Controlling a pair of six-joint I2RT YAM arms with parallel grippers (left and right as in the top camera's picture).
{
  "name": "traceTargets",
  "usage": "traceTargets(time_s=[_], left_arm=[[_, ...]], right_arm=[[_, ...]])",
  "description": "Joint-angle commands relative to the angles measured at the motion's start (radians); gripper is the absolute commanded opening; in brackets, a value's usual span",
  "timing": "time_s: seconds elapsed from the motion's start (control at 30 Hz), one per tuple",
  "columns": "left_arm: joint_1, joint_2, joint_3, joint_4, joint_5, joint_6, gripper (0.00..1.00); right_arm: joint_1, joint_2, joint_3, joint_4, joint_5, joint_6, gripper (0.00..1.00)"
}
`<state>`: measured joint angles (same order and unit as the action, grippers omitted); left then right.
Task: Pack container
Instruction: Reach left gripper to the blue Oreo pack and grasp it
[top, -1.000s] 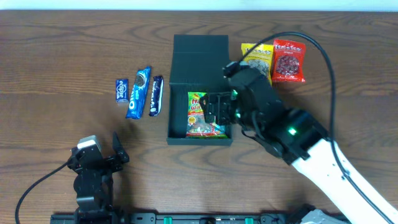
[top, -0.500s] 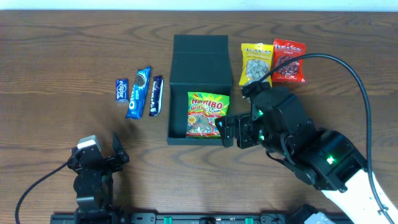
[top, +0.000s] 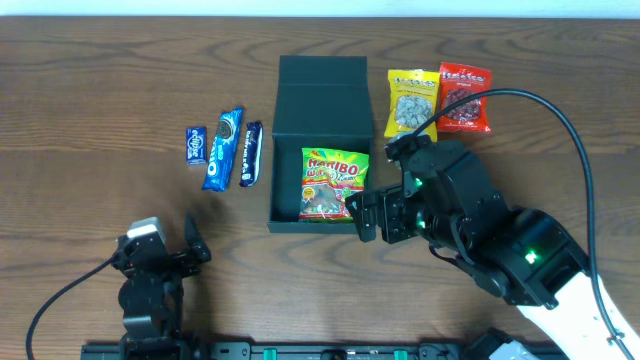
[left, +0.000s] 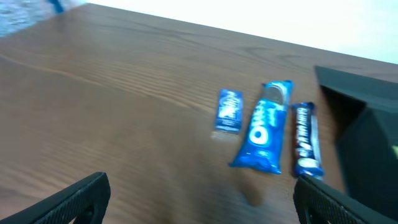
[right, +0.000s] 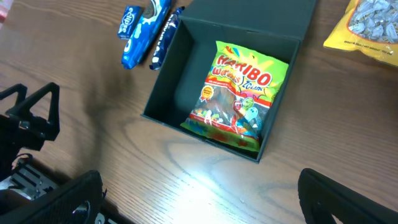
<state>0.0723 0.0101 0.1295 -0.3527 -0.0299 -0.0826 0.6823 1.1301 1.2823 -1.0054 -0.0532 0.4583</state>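
The worktop (top: 100, 80) is dark brown wood with a fine lengthwise grain and a low sheen; the right wrist view shows a bright glare patch on it in front of the container.

The container (top: 288, 180) sits near the worktop's centre. It is a matte dark teal rectangular box with straight thin walls. Its flap lid (top: 322, 90) is folded open and lies flat behind it. Inside, against the right wall, lies a glossy Haribo bag (top: 333, 183), green and yellow and slightly crumpled. The left part of the floor (right: 186, 81) is bare.

Left of the container three shiny blue wrappers lie side by side: a small blue packet (top: 197, 145), a longer Oreo pack (top: 223, 148) and a slim dark bar (top: 250, 153) just beside the container wall. To the container's right rear a yellow packet (top: 413, 102) and a red packet (top: 463, 98) lie flat, their edges touching.

The right tool (top: 362, 215) hangs over the container's front right corner, fingers spread wide and empty. The left tool (top: 165, 240) is near the worktop's front left edge, well apart from the wrappers, also spread wide and empty.
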Motion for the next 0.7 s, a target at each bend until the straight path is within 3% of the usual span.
traceTargets(time_s=[0.0,0.03,0.13,0.33,0.53,0.67], left_arm=[[0.006,-0.006,-0.021,0.013,0.225,-0.031,0.95],[0.006,-0.006,-0.021,0.034,0.336,-0.066,0.95],[0.006,-0.006,-0.021,0.051,0.405,-0.111,0.95],[0.006,-0.005,0.010,0.051,0.380,-0.116,0.95],[0.006,0.036,0.098,0.053,0.226,-0.115,0.95],[0.006,0.131,0.140,0.074,0.203,-0.071,0.95]], right_arm=[[0.005,-0.005,0.013,0.002,-0.003,-0.019,0.99],[0.005,-0.005,0.013,0.003,-0.003,-0.019,0.99],[0.005,-0.005,0.013,0.011,-0.002,-0.019,0.99],[0.005,-0.003,0.013,0.047,0.042,-0.019,0.99],[0.005,0.003,0.012,0.069,0.186,-0.024,0.99],[0.005,0.016,0.013,0.118,0.187,-0.150,0.99]])
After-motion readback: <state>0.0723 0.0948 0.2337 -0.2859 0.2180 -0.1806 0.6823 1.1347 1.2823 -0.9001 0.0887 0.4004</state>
